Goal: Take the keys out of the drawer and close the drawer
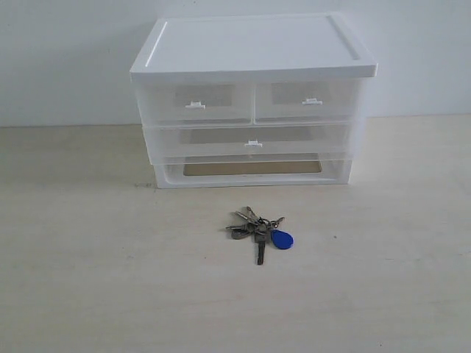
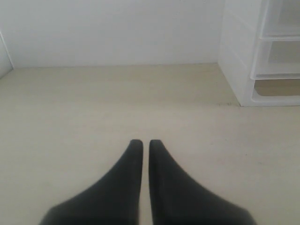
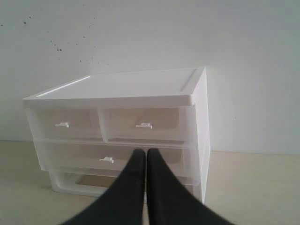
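Plain lab-style test bench; blank white wall (image 1: 73, 59); pale wood-grain tabletop (image 1: 88, 287); plastic drawer organizer (image 1: 250, 44).

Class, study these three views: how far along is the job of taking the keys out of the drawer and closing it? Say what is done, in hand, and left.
Done: the keys lie on the table in front of the organizer, and the drawer looks pushed in, level with its twin. In hand: nothing; the left gripper and right gripper are both shut and empty. Left: seemingly nothing.
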Controlling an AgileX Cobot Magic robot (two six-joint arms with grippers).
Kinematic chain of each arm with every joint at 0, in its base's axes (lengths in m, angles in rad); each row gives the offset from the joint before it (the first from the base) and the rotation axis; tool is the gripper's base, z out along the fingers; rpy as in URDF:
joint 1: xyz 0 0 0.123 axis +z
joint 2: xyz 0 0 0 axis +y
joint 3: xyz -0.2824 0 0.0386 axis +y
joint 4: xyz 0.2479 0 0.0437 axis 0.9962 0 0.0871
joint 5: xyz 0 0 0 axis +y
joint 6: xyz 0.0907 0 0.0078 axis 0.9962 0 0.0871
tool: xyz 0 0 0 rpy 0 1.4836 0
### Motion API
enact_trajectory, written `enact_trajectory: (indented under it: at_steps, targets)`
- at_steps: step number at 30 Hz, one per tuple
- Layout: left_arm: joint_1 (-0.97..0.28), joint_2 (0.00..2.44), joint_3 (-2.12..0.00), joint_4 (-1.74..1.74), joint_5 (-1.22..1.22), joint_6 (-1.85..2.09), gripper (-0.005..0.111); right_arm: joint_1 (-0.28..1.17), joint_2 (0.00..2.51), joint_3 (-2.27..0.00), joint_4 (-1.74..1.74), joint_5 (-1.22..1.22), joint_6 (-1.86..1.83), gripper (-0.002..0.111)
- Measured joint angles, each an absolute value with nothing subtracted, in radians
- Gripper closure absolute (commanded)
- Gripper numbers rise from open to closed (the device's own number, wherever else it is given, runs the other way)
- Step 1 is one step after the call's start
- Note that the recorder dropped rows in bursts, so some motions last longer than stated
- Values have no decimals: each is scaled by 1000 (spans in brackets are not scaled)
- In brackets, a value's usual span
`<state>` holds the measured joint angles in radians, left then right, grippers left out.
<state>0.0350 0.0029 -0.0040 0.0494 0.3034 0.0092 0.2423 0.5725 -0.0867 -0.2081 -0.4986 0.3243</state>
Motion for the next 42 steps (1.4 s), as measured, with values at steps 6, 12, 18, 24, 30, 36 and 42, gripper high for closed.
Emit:
enact_trajectory:
  at_steps: [6, 12, 18, 24, 30, 36, 42]
  targets:
    - [35, 3, -4, 49, 304, 9, 102, 242, 573, -87, -204, -499, 324, 108]
    - [35, 3, -4, 49, 306, 12, 102, 242, 573, -87, -204, -499, 324, 108]
    - [35, 3, -4, 49, 306, 11, 102, 242, 573, -87, -204, -497, 324, 108]
    - [35, 3, -4, 49, 306, 11, 102, 242, 573, -87, -202, -487, 179, 108]
    - [35, 3, -4, 49, 306, 11, 102, 242, 442, -8, -141, -542, -32, 108]
    - [35, 3, -4, 49, 306, 11, 102, 242, 125, -6, -74, -316, -165, 108]
    - [35, 3, -4, 49, 306, 11, 102, 149, 8, -6, -69, -110, -174, 108]
